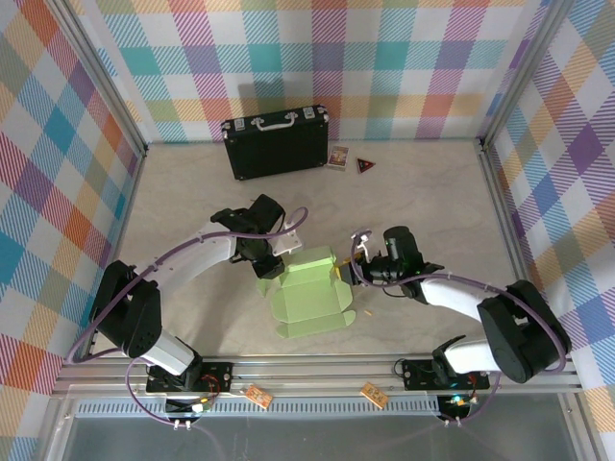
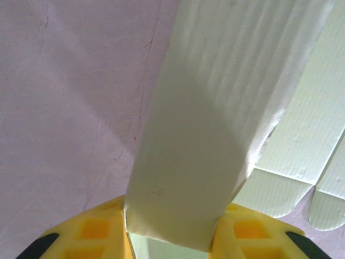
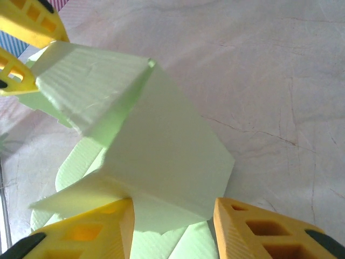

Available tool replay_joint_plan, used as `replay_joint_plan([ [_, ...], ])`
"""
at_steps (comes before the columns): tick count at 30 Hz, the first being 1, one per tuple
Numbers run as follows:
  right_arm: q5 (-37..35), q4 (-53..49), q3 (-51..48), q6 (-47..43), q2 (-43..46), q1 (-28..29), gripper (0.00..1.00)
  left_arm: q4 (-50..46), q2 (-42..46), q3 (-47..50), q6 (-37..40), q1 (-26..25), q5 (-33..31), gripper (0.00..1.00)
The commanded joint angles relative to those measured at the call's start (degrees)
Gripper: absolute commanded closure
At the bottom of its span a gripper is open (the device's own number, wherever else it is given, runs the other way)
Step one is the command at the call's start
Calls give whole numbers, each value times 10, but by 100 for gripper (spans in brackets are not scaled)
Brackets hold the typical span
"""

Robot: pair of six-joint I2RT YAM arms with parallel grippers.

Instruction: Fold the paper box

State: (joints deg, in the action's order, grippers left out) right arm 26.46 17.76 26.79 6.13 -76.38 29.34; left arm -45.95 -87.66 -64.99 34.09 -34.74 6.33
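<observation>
The box (image 1: 309, 298) is pale green thin card, lying mid-table, a little toward the near edge. It is half folded. The near panel lies flat with rounded flaps along its right edge, and the far part stands raised with its walls tilted up.

The pale-green card paper box (image 1: 312, 300) lay partly folded mid-table; the left gripper (image 1: 273, 266) met its far-left corner, the right gripper (image 1: 356, 266) its right side.
</observation>
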Motion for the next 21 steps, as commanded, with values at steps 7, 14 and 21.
replay_joint_plan([
  [7, -31, 31, 16, -70, -23, 37, 52, -9, -4, -8, -2, -2, 2, 81],
  [14, -94, 79, 24, -86, -43, 45, 54, -11, -4, -11, -2, -3, 10, 81],
  [21, -117, 153, 22, -141, -79, 67, 53, -24, -14, -18, -10, -4, 13, 81],
])
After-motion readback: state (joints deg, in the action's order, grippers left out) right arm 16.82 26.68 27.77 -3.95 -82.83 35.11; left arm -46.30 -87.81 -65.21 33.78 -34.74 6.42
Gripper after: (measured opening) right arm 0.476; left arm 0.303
